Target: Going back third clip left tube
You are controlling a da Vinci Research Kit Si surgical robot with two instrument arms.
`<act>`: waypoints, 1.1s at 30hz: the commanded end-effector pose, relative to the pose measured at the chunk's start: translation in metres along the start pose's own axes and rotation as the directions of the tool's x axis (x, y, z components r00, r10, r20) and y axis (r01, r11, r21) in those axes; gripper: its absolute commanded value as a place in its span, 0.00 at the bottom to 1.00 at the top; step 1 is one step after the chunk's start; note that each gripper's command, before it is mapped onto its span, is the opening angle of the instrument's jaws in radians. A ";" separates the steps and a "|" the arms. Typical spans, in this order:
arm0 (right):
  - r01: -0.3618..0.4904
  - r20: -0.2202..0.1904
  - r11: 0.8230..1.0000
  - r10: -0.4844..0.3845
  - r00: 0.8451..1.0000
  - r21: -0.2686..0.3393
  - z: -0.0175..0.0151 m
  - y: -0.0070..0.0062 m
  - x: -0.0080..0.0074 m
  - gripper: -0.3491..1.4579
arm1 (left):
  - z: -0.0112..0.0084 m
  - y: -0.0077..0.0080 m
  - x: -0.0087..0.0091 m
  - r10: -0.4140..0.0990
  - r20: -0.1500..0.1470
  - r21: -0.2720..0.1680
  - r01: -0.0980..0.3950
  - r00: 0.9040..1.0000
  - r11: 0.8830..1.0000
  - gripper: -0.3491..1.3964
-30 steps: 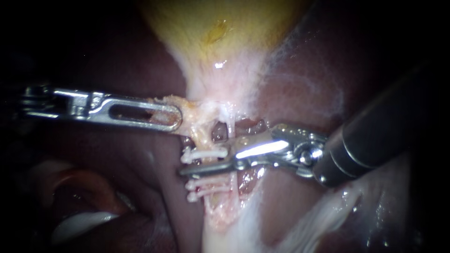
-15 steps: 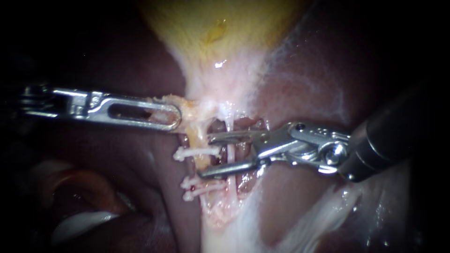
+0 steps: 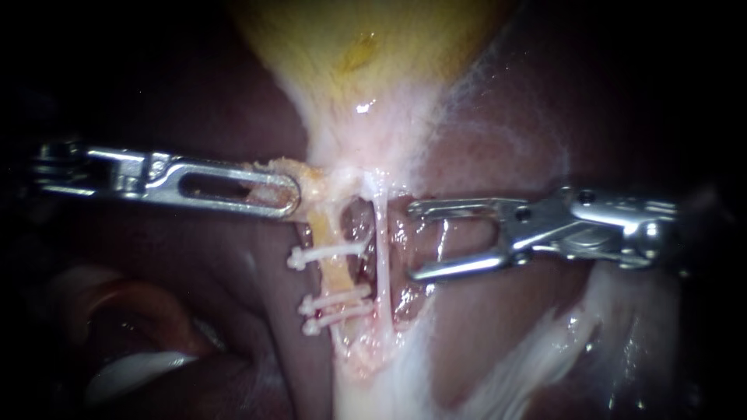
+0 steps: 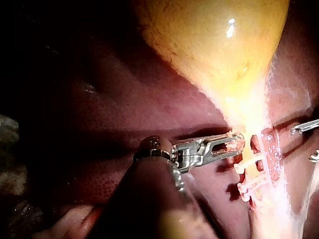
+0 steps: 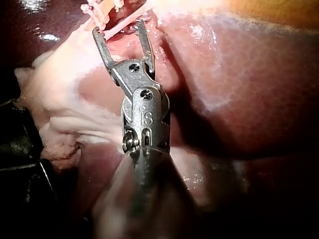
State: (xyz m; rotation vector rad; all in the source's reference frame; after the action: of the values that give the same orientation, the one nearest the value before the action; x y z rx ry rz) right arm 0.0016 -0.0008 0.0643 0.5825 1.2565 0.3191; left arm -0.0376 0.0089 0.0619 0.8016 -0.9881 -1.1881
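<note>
I am pinching the pale neck tissue point(image 3: 323, 183) under the yellow gallbladder point(image 3: 350, 47) between the closed jaws of my left slotted steel instrument point(image 3: 289, 194); my right steel instrument point(image 3: 412, 241) is hanging with jaws spread and empty, just beside the thin pale right tube point(image 3: 381, 249); three white plastic clips point(image 3: 327, 253) are sitting across the yellowish left tube point(image 3: 336, 272), apart from those jaws; dark red liver point(image 3: 194, 101) is lying around them.

My light pooled on the gallbladder point(image 3: 342, 54), glare flashed off my right instrument point(image 3: 411, 241), and the edges lay in deep shadow.
</note>
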 end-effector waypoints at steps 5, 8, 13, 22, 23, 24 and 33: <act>0.017 0.001 1.000 -0.017 1.000 0.007 -0.0011 -0.0007 0.0000 0.47 | 0.0001 0.0001 0.0000 0.000 0.000 0.000 0.000 1.000 1.000 0.00; 0.022 0.001 1.000 -0.022 1.000 0.007 -0.0012 -0.0006 0.0000 0.47 | 0.0002 0.0003 0.0000 0.001 0.000 -0.001 -0.001 1.000 1.000 0.00; 0.027 0.001 1.000 -0.027 1.000 0.010 -0.0015 -0.0005 0.0002 0.47 | 0.0016 0.0010 0.0000 0.004 0.007 -0.002 -0.004 1.000 1.000 0.00; 0.038 0.001 0.999 -0.038 0.999 0.008 -0.0021 -0.0003 0.0009 0.47 | 0.0046 0.0035 0.0003 0.002 -0.010 -0.030 -0.002 1.000 1.000 0.00; 0.038 0.001 0.999 -0.038 0.999 0.008 -0.0022 -0.0003 0.0010 0.47 | 0.0048 0.0038 0.0003 0.003 -0.012 -0.033 -0.004 1.000 0.999 0.00; 0.038 0.001 0.999 -0.038 0.999 0.008 -0.0022 -0.0003 0.0010 0.47 | 0.0050 0.0041 0.0004 0.005 -0.012 -0.037 -0.005 1.000 0.999 0.00; 0.042 0.001 0.999 -0.042 0.999 0.009 -0.0022 -0.0004 0.0012 0.47 | 0.0060 0.0056 0.0009 -0.007 -0.028 -0.054 0.005 1.000 0.999 0.00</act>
State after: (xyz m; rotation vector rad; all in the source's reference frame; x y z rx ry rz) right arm -0.0002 0.0001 0.0627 0.5623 1.2681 0.2779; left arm -0.0411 0.0092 0.0695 0.7760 -0.9260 -1.2021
